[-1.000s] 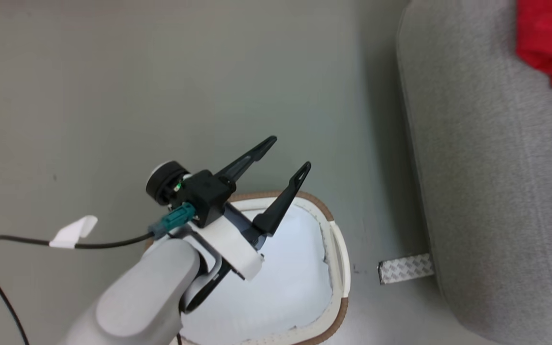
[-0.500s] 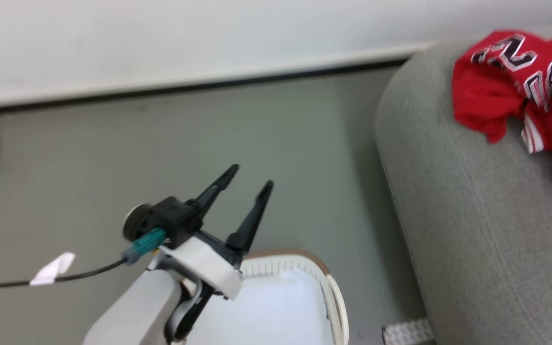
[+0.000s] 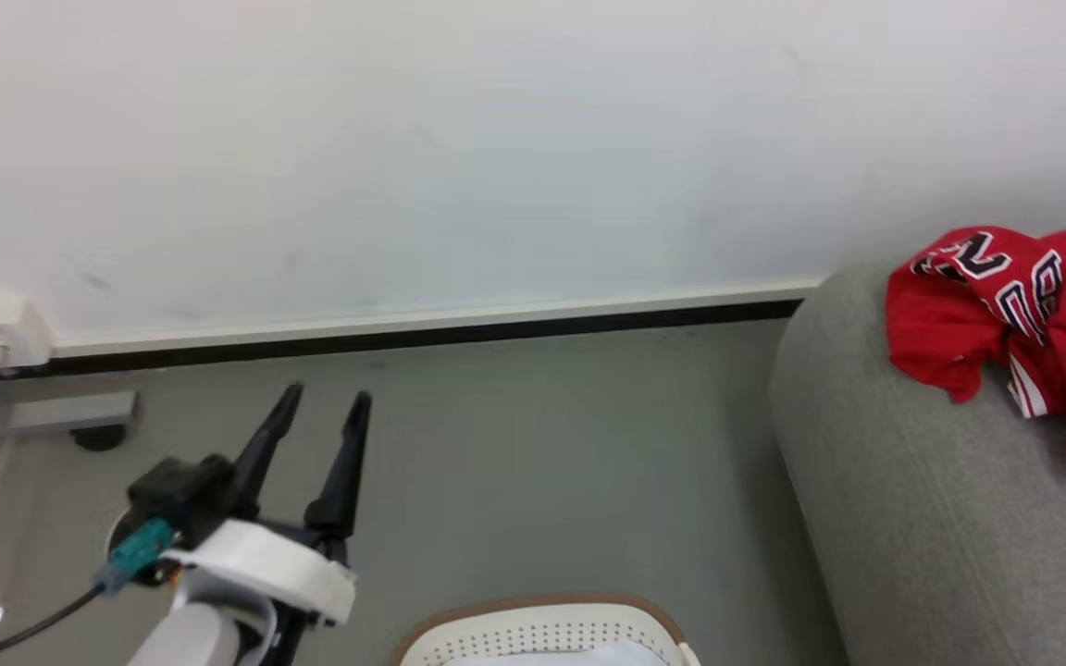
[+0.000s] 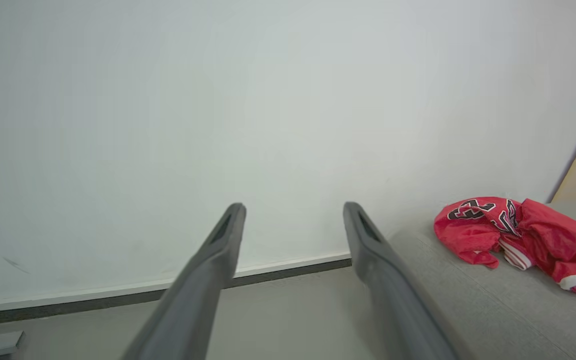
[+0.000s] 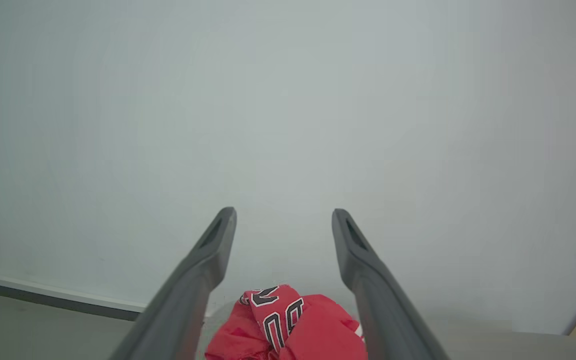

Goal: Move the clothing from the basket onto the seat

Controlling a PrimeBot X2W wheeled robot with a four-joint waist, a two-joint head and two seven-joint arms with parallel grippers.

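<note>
Left end effector [image 3: 327, 396] at 8 o'clock was spread wide, empty. Right end effector [image 5: 284, 212] was equally open, holding nothing and aimed over the red jersey [image 3: 1005, 314], which lay crumpled on the seat [image 3: 912, 518] at 3 o'clock. Basket [image 3: 542, 629] at 6 o'clock showed something pale inside: garment or bare bottom, couldn't tell. Likely between transfers; the next move needs a downward look into the basket.

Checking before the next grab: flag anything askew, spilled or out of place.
Nothing spilled or damaged. The red jersey lies crumpled in a heap on the seat, near its rounded end; the basket sits beside it.
</note>
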